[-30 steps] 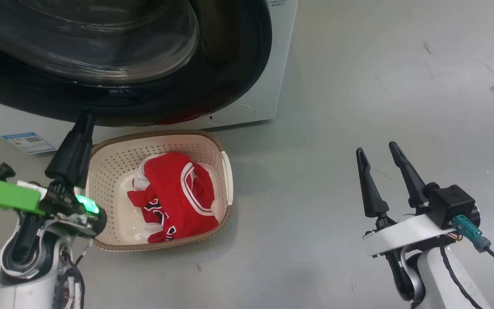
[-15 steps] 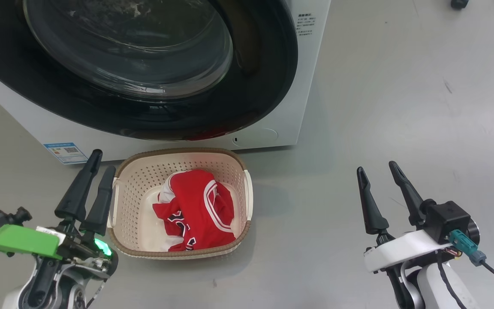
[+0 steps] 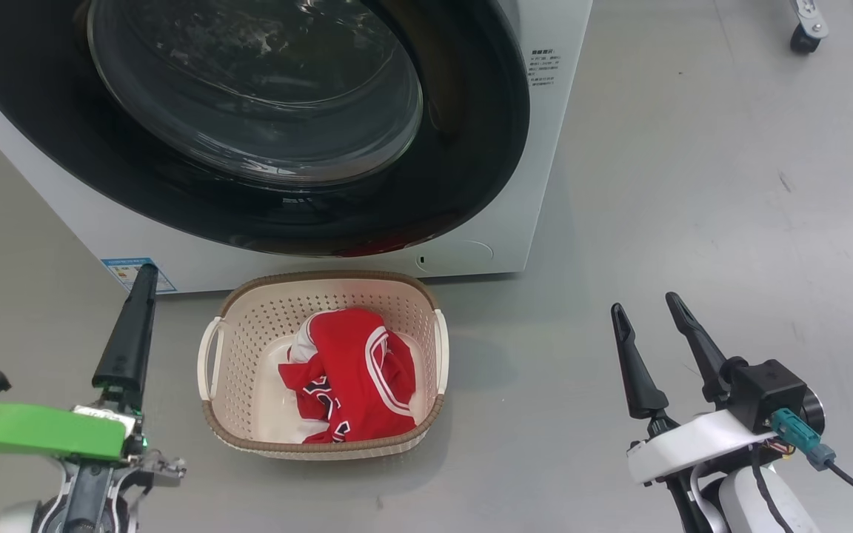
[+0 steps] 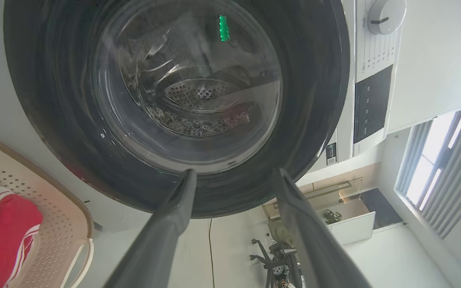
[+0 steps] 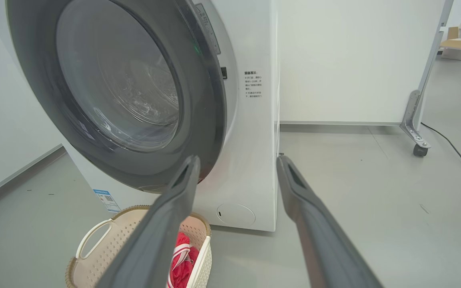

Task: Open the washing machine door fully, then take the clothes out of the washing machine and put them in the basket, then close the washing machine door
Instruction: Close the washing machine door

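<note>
Starting nearest the robot, the left gripper sits at eight o'clock in the head view, turned edge-on there so that it reads as one dark finger. Its own wrist view shows the two fingers spread apart with nothing between them, pointing toward the door. The right gripper sits at four o'clock, its fingers likewise spread and empty, above bare grey floor and well apart from everything else. Between the two, at about six o'clock and nearer the left gripper, the basket stands on the floor just in front of the washing machine. The clothes lie bundled inside it, red with white stripes, toward its right side and below its brown rim. Beyond the basket, at eleven to twelve o'clock, the white machine rises with a small blue label low on its front, partly covered by the left gripper's fingertip. The washing machine door stands partly open at the front of the machine, its black rim glossy around the bulging glass. Through that glass the left wrist view shows the holed steel drum. Farthest off, at one o'clock, a small wheel rests on the floor.
</note>
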Robot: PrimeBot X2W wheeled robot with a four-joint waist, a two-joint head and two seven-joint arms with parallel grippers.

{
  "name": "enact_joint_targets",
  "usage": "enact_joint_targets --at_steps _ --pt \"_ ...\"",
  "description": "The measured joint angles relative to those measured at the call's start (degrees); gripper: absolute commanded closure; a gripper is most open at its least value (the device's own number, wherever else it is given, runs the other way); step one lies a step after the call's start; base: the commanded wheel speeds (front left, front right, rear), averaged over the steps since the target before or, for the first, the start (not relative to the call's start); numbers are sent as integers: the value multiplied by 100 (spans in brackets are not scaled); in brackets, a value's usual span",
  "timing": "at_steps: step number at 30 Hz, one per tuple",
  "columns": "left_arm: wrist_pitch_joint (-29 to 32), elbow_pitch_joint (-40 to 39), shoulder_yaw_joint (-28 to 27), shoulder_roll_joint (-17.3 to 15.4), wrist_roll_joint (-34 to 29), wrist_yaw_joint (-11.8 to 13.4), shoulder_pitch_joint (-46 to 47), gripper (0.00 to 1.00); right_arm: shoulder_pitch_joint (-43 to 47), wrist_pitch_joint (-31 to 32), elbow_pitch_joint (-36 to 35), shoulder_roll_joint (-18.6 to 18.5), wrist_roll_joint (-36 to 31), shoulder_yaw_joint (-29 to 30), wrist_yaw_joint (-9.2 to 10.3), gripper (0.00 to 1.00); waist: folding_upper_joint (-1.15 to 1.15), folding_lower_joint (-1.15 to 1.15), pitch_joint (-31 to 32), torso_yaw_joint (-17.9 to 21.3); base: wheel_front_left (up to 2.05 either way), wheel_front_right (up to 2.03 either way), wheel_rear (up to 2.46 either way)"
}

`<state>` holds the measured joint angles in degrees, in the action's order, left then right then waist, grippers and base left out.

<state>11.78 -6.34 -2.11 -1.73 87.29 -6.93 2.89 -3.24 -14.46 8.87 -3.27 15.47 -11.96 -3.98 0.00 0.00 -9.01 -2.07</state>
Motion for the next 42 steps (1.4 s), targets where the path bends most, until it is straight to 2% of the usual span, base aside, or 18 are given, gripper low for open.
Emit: enact_joint_targets --at_steps 4,7,10,16,20,33,42 --pt "-444 -234 137 -259 -1165 0 3 0 31 0 -10 2 0 21 0 0 0 0 30 3 0 0 0" --pt "-724 -320 254 -388 -1705 0 7 0 31 0 -19 4 -7 33 0 0 0 0 52 5 0 0 0" --pt "-1007 -321 404 -509 -2393 0 5 0 34 0 -19 5 -8 55 0 0 0 0 104 4 0 0 0" --pt "-1547 -123 557 -961 -4098 10 -117 0 164 0 -20 11 -56 68 0 0 0 0 232 -6 0 0 0" --pt "-1774 -7 748 -1033 -4844 252 -319 0 246 0 -24 18 -57 91 0 0 0 0 324 -16 0 0 0" --pt "-2053 350 1360 -1002 -5951 931 -826 0 631 0 -12 48 -100 118 13 0 0 0 619 -108 0 0 0" --pt "-2096 435 1479 -942 -6184 1125 -1009 0 771 0 8 63 -120 51 59 0 0 0 733 -159 0 0 0"
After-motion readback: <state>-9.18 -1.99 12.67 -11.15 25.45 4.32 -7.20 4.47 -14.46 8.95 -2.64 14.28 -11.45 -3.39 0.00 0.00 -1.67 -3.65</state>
